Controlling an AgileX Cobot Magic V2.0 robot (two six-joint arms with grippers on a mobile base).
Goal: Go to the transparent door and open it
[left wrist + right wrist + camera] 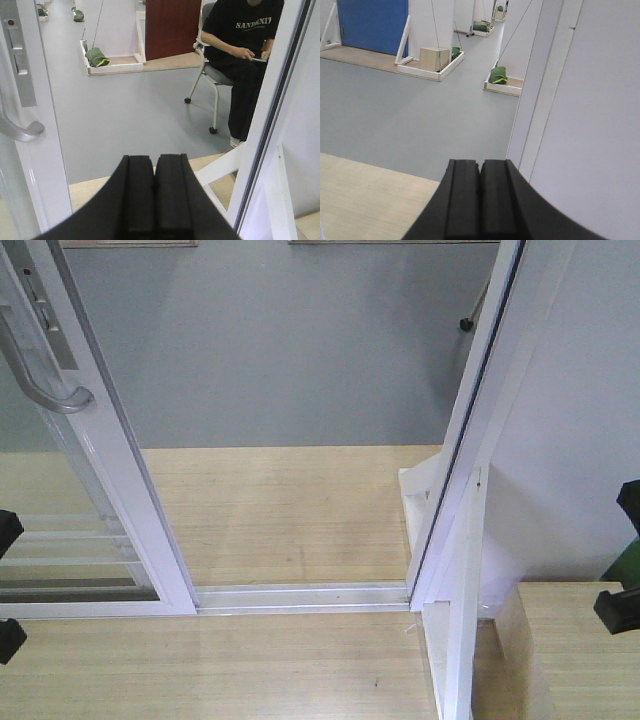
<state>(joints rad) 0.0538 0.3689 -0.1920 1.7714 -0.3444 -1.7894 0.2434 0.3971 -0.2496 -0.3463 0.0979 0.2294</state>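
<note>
Transparent door (95, 490) at left, doorway right of it, floor track (300, 597) between.

One transparent door (95, 490), one curved handle (45, 380), one seated person (242, 55), three green sandbags (497, 76)

A wide gap lies between the transparent door (110, 490) and white post (470, 470) — seemingly unobstructed.

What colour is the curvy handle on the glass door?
The handle is silvery grey, on the white-framed transparent door. It shows best in the front-facing view.
</note>
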